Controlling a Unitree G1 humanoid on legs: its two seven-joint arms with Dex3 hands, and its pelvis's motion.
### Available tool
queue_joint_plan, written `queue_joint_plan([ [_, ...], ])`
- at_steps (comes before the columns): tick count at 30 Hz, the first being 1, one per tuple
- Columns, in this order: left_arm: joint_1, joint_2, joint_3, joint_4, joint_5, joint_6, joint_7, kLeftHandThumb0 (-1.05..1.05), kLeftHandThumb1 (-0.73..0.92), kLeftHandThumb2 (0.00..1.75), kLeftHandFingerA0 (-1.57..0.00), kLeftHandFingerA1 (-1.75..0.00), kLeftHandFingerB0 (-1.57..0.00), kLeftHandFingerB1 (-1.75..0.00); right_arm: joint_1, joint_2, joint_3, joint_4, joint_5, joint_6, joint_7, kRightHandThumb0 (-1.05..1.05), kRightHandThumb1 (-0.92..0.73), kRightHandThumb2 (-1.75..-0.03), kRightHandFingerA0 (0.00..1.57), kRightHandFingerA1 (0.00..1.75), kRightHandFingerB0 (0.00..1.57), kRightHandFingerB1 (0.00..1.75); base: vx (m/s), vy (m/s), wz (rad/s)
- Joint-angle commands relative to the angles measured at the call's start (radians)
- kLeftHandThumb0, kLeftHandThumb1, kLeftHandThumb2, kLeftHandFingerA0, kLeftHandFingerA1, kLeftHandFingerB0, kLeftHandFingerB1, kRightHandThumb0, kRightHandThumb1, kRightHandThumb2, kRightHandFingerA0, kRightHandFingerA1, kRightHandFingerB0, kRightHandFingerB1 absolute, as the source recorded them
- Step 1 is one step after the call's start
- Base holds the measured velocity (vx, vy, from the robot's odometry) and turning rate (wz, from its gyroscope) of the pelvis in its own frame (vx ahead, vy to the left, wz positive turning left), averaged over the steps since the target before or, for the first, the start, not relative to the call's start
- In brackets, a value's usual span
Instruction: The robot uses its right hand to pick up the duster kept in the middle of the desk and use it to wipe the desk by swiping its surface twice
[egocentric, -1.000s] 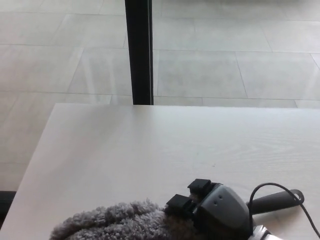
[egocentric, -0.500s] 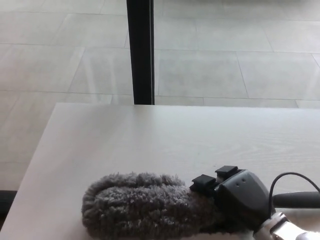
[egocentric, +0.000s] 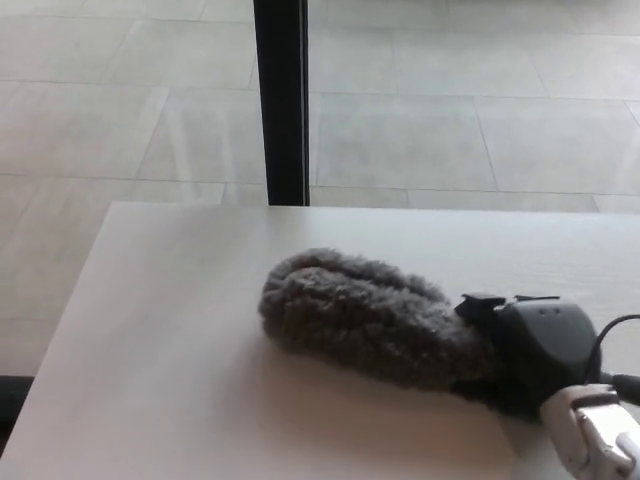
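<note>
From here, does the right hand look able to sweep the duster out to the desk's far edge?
Probably yes: the right hand holds the duster, and the desk beyond it is bare.

Soft daylight fills the room, bright on the pale floor tiles (egocentric: 420, 130) beyond the desk (egocentric: 160, 330), with a faint sheen streaking them. The grey duster (egocentric: 365, 315) throws a mild, blurred shadow toward the near edge. The picture is slightly soft and grainy, without harsh glare.
</note>
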Motion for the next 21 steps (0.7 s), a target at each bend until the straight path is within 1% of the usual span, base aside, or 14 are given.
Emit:
queue_joint_plan([
  [1, 0.024, 0.006, 0.027, -0.004, -0.049, 0.005, -0.049, -0.47, 0.7, 0.61, -0.58, -0.57, -0.48, -0.49, -0.071, -0.153, -0.229, 0.095, 0.222, 0.229, 0.177, -0.28, -0.52, -0.59, 0.94, 1.54, 0.84, 0.58, 0.0, 0.0, 0.0],
  [2, 0.027, 0.005, 0.027, -0.005, -0.047, 0.0, -0.049, -0.47, 0.7, 0.6, -0.6, -0.57, -0.5, -0.49, -0.067, -0.19, -0.248, 0.11, 0.225, 0.231, 0.183, -0.27, -0.54, -0.59, 0.92, 1.58, 0.92, 0.76, 0.0, 0.0, 0.0],
  [7, 0.032, 0.003, 0.03, 0.001, -0.05, -0.004, -0.047, -0.46, 0.71, 0.61, -0.63, -0.59, -0.52, -0.5, -0.042, -0.299, -0.348, 0.146, 0.265, 0.291, 0.21, -0.32, -0.54, -0.59, 0.98, 1.45, 0.88, 0.81, 0.0, 0.0, 0.0],
  [8, 0.037, 0.001, 0.033, 0.0, -0.053, -0.006, -0.047, -0.46, 0.71, 0.61, -0.63, -0.59, -0.52, -0.5, -0.038, -0.316, -0.389, 0.151, 0.295, 0.3, 0.22, -0.31, -0.53, -0.55, 0.88, 1.0, 0.84, 0.7, 0.0, 0.0, 0.0],
  [10, 0.043, 0.004, 0.034, -0.001, -0.055, -0.007, -0.05, -0.47, 0.72, 0.61, -0.63, -0.59, -0.53, -0.49, -0.018, -0.331, -0.45, 0.155, 0.337, 0.278, 0.195, -0.24, -0.54, -0.56, 0.89, 0.85, 0.76, 0.71, 0.0, 0.0, 0.0],
  [11, 0.044, 0.007, 0.038, -0.001, -0.059, 0.001, -0.044, -0.46, 0.68, 0.6, -0.62, -0.59, -0.53, -0.49, 0.014, -0.342, -0.512, 0.15, 0.386, 0.21, 0.182, -0.2, -0.53, -0.56, 0.86, 0.94, 0.69, 0.72, 0.0, 0.0, 0.0],
  [12, 0.043, 0.008, 0.04, 0.001, -0.061, 0.004, -0.046, -0.48, 0.65, 0.59, -0.59, -0.6, -0.5, -0.49, 0.02, -0.351, -0.515, 0.154, 0.382, 0.224, 0.197, -0.35, -0.47, -0.86, 0.92, 1.19, 0.74, 0.9, 0.0, 0.0, 0.0],
  [13, 0.035, 0.008, 0.046, 0.005, -0.067, 0.023, -0.027, -0.48, 0.65, 0.59, -0.61, -0.6, -0.55, -0.49, 0.039, -0.374, -0.598, 0.156, 0.45, 0.306, 0.242, -0.45, -0.61, -1.01, 0.77, 1.08, 0.7, 1.03, 0.0, 0.0, 0.0],
  [14, 0.035, 0.01, 0.049, 0.005, -0.068, 0.026, -0.025, -0.48, 0.65, 0.59, -0.61, -0.6, -0.55, -0.49, 0.036, -0.369, -0.612, 0.154, 0.453, 0.314, 0.246, -0.45, -0.61, -1.01, 0.77, 1.08, 0.7, 1.03, 0.0, 0.0, 0.0],
  [15, 0.036, 0.011, 0.051, 0.005, -0.07, 0.024, -0.026, -0.47, 0.65, 0.59, -0.6, -0.61, -0.55, -0.5, 0.048, -0.368, -0.611, 0.151, 0.441, 0.295, 0.233, -0.44, -0.79, -0.64, 0.76, 1.27, 0.68, 1.03, 0.0, 0.0, 0.0],
  [16, 0.037, 0.011, 0.053, 0.005, -0.071, 0.022, -0.028, -0.47, 0.65, 0.59, -0.6, -0.61, -0.55, -0.5, 0.065, -0.37, -0.608, 0.148, 0.429, 0.27, 0.217, -0.44, -0.79, -0.64, 0.76, 1.27, 0.68, 1.03, 0.0, 0.0, 0.0],
  [18, 0.041, 0.008, 0.043, 0.0, -0.06, 0.008, -0.029, -0.48, 0.65, 0.59, -0.61, -0.6, -0.55, -0.51, 0.09, -0.375, -0.604, 0.147, 0.405, 0.288, 0.207, -0.44, -0.7, -0.61, 0.83, 0.94, 0.83, 0.7, 0.0, 0.0, 0.0],
  [19, 0.04, 0.006, 0.048, 0.002, -0.065, 0.012, -0.028, -0.46, 0.65, 0.59, -0.6, -0.61, -0.54, -0.51, 0.097, -0.372, -0.581, 0.153, 0.371, 0.298, 0.191, -0.41, -0.58, -0.6, 0.81, 1.33, 0.86, 0.73, 0.0, 0.0, 0.0],
  [21, 0.035, 0.005, 0.052, 0.007, -0.07, 0.017, -0.024, -0.46, 0.67, 0.59, -0.63, -0.61, -0.55, -0.51, 0.111, -0.364, -0.558, 0.147, 0.345, 0.3, 0.171, -0.43, -0.58, -0.62, 0.84, 1.53, 0.8, 0.84, 0.0, 0.0, 0.0],
])
